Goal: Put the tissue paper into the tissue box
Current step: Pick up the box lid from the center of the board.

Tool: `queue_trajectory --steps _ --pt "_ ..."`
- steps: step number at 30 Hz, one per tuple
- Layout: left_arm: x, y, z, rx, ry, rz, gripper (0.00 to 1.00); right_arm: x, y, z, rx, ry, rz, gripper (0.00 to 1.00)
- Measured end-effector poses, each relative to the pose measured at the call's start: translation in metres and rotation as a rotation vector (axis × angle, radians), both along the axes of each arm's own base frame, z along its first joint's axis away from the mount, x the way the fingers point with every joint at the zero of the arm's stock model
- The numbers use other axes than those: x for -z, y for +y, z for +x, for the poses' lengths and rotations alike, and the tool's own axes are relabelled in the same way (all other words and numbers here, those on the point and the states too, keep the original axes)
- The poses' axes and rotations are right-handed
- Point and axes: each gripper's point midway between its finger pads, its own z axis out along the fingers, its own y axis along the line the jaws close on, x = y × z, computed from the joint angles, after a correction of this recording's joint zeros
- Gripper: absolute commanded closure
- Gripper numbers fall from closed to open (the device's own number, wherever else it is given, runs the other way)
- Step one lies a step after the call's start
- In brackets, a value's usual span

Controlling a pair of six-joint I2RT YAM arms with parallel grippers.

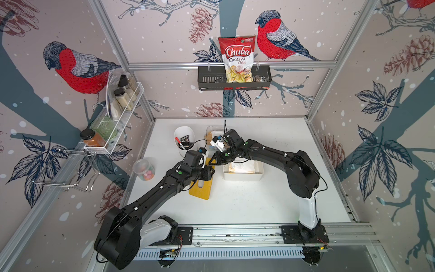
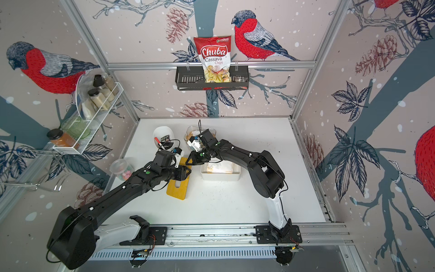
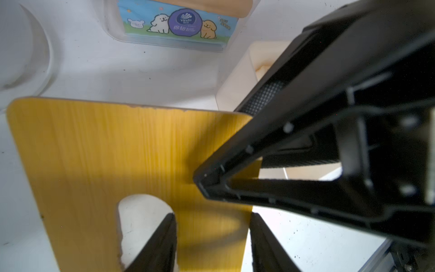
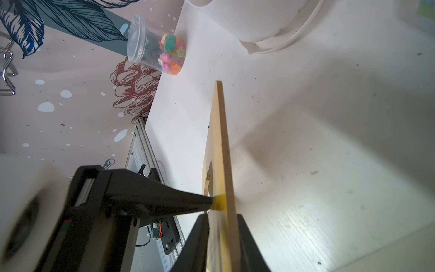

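— Near the middle of the worktop [image 1: 259,200], 2 grippers meet on 1 yellow slotted board [image 1: 199,194]; the left gripper [image 3: 213,215] clamps the strip beside the slot, 1 finger at the slot and 1 at the outer edge.

— And the right gripper [image 4: 222,216]?

— Pinching the board on the side facing the white box [image 1: 242,176], 1 finger on each face; the right wrist view shows the board edge-on between them.

— Where's the tissue pack [image 3: 179,23]?

— At the back of the worktop, lying in a clear tub [image 3: 110,30], cartoon dogs on the wrapper; neither gripper is touching it; the white box sits open-topped just right of the board, with something pale inside that I can't make out.
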Motion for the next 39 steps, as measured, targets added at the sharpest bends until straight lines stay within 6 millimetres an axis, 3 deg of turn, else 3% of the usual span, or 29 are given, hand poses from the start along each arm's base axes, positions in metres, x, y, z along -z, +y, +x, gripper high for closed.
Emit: queue_trajectory --steps 7,12,15,20,24,27,32,39 --pt "-0.004 -0.004 0.003 0.008 -0.015 -0.016 0.41 -0.018 -0.006 0.002 0.026 0.012 0.052 1.0" --pt "-0.012 -0.007 0.0 0.024 -0.028 -0.044 0.24 -0.037 -0.012 0.004 0.049 0.001 0.097 1.0" --pt "-0.027 -0.01 -0.003 0.043 -0.061 -0.082 0.18 -0.046 -0.021 0.007 0.074 -0.003 0.111 1.0" --pt "-0.066 -0.012 -0.007 0.051 -0.142 -0.186 0.17 -0.062 -0.042 0.017 0.136 -0.02 0.139 1.0" --pt "-0.104 -0.007 -0.002 0.037 -0.216 -0.278 0.17 -0.08 -0.063 0.025 0.203 -0.041 0.178 1.0" --pt "-0.122 0.0 0.004 -0.009 -0.231 -0.343 0.19 -0.097 -0.078 0.028 0.252 -0.063 0.222 1.0" --pt "-0.137 0.016 0.013 -0.128 -0.216 -0.469 0.21 -0.128 -0.112 0.03 0.374 -0.099 0.314 1.0" --pt "-0.13 0.02 0.015 -0.241 -0.135 -0.667 0.25 -0.171 -0.154 0.033 0.57 -0.176 0.46 1.0"
